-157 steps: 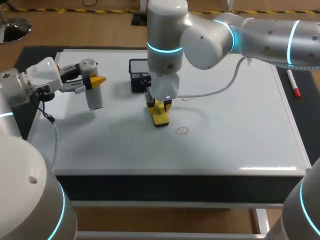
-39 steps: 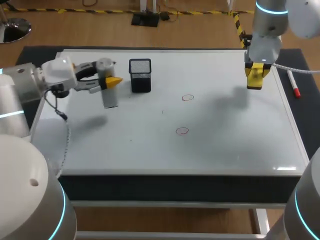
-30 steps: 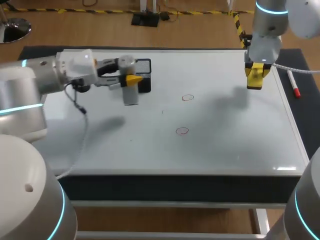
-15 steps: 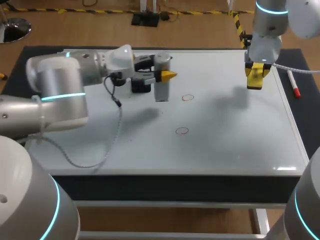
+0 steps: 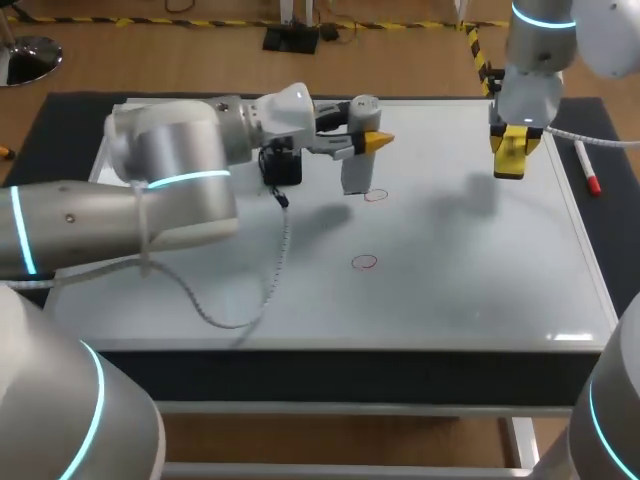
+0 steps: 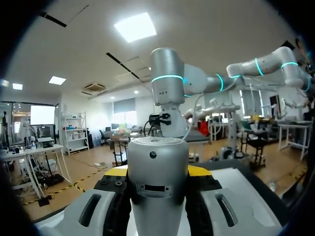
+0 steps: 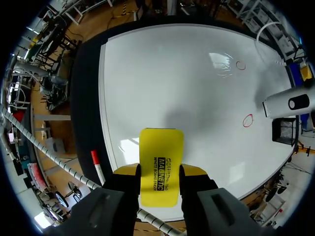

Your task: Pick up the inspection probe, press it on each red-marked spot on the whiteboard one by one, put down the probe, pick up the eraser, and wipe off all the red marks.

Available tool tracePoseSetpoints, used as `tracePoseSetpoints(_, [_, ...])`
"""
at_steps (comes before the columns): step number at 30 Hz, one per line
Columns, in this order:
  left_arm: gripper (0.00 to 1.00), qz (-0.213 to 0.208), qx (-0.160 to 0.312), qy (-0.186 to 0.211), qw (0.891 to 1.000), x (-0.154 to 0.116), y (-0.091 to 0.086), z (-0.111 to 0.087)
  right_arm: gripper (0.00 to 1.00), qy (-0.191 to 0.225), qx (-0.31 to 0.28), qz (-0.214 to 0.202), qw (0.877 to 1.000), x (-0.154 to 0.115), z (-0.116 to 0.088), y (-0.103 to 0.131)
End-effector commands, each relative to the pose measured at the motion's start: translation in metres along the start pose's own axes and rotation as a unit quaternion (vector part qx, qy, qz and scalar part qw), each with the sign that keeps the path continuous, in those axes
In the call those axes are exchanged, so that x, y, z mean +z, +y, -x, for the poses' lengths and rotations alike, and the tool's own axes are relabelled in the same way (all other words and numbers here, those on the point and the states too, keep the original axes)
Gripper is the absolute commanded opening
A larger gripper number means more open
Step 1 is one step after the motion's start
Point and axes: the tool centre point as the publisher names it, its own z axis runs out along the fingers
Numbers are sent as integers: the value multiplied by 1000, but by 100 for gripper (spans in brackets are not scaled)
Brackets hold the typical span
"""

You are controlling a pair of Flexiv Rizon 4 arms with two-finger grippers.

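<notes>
Hanging near the black mesh holder (image 5: 284,170), probe (image 5: 357,178) in left fingers (image 5: 378,140).

The near half and right middle of the whiteboard (image 5: 470,290) lie bare, leaving the near red mark (image 5: 365,262) open from every side. The left arm (image 5: 190,175) stretches across the far left of the board, and the upright probe (image 5: 357,172) it carries hangs in the air above the board. A black mesh box (image 5: 283,165) sits partly behind that arm. The eraser (image 5: 508,152) hangs under the right arm (image 5: 535,60) over the far right corner.
</notes>
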Motion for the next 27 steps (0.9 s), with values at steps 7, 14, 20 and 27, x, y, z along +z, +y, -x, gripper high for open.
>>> tracePoseSetpoints(7, [0, 14, 12, -24, 1000, 40, 12, 6, 0, 1, -1, -1, 1000, 0, -1, 0])
tracePoseSetpoints(14, [0, 9, 7, -32, 999, 47, 20, 8, 0, 1, -1, -1, 1000, 0, -1, 0])
tracePoseSetpoints(20, [0, 7, 4, -37, 999, 49, 26, 11, 0, 1, -1, -1, 1000, 0, -1, 0])
tracePoseSetpoints(27, [0, 1, -3, -46, 999, 46, 33, 13, 0, 1, -1, -1, 1000, 0, -1, 0])
